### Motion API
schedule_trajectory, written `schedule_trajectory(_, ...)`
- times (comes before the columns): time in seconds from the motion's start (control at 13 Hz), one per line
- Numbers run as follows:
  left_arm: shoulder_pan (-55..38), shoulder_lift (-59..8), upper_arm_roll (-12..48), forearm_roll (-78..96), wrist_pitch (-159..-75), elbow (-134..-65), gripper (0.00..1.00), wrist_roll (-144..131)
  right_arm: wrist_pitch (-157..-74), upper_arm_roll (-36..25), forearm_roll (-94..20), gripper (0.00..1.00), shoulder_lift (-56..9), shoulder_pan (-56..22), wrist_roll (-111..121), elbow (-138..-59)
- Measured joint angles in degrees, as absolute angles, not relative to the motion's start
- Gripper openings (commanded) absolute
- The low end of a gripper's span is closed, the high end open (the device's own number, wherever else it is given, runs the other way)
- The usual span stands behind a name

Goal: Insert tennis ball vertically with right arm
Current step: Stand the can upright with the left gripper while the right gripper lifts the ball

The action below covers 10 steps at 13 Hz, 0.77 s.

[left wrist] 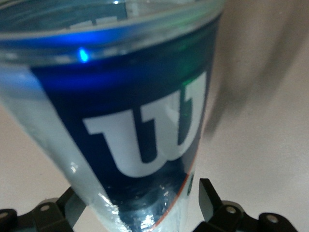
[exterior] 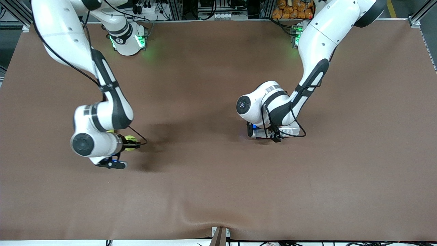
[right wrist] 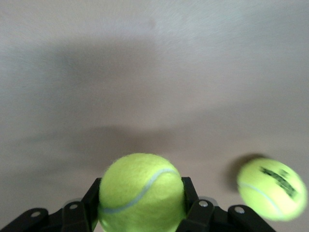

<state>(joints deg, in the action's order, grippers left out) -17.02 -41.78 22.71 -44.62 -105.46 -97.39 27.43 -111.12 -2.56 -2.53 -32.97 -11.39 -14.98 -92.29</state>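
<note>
Right hand point(right wrist: 140, 212) low over table, clamped on tennis ball point(right wrist: 141, 191), left hand point(left wrist: 135, 212) fingers astride can point(left wrist: 120, 121).

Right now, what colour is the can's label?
Dark blue with a white logo on the can; left wrist view.

Brown table point(exterior: 218, 191): clear blue-labelled can point(exterior: 288, 131) lying on it; second tennis ball point(right wrist: 272, 189) resting nearby.

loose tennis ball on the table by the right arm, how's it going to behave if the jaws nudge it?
The loose tennis ball is round with nothing against it, so it will probably roll at a touch. Its felt looks grippy, so slipping seems unlikely. The right gripper grips the other ball without visible denting, so likely springy, not fragile.
</note>
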Motion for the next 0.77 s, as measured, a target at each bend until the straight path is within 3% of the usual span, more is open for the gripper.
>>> schedule_trajectory(0.46, -17.03, -42.16, 22.63, -44.62, -105.46, -97.24, 0.94, 27.43, -98.28, -4.27, 0.2, 0.0, -16.57, -10.51, -14.98, -90.4)
schedule_trajectory(0.77, -17.03, -42.2, 22.61, -44.62, -105.46, -97.19, 0.9, 27.42, -86.31, -4.46, 0.21, 0.0, -10.49, -7.5, -12.89, -84.76)
